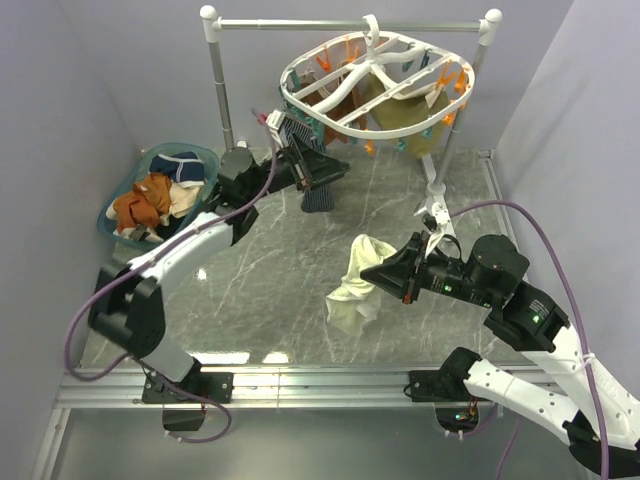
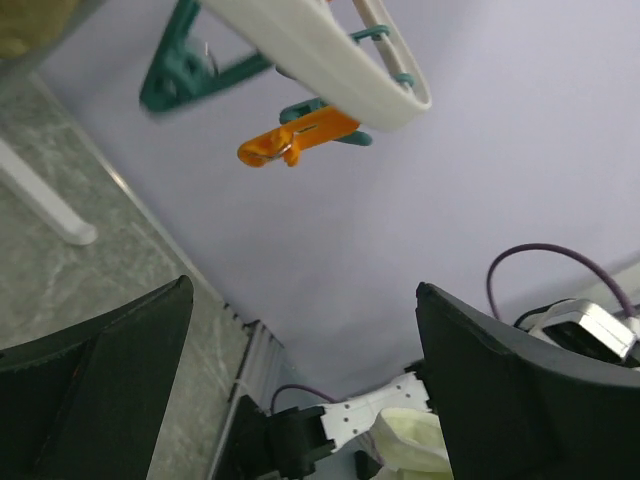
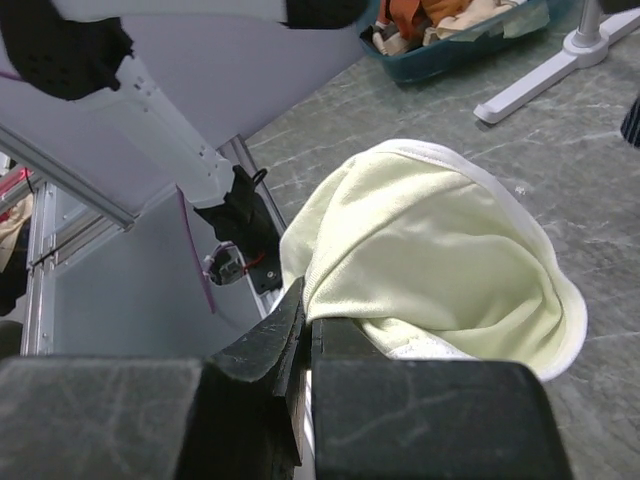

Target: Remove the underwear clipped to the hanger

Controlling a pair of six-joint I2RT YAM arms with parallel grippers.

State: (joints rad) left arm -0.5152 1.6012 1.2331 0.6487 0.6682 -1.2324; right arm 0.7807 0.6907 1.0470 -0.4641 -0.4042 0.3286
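The left arm reaches forward from its base, elbow bent, carrying the left gripper up beneath the near left part of the hanger. Its fingers stand wide apart with nothing between them. In the left wrist view the hanger's white rim passes above and ahead of the fingers, with an orange clothespin and a teal clothespin hanging from it. The dark striped briefs are just below this gripper and free of it; the overhead view does not show whether they rest on the table.

To the left of that hand, beside the arm's forearm, a teal basket holds a heap of briefs in navy, brown and cream.

The right arm is folded, with its forearm pointing left across the table and the wrist held well up. The right gripper has its fingers pressed together on an edge of the pale yellow briefs. This cloth spreads out ahead of the fingertips and hangs down above the marble surface.

Beyond the right hand, well apart from it, the hanger hangs from the rail stand. The olive-beige briefs are clipped under its far right side.
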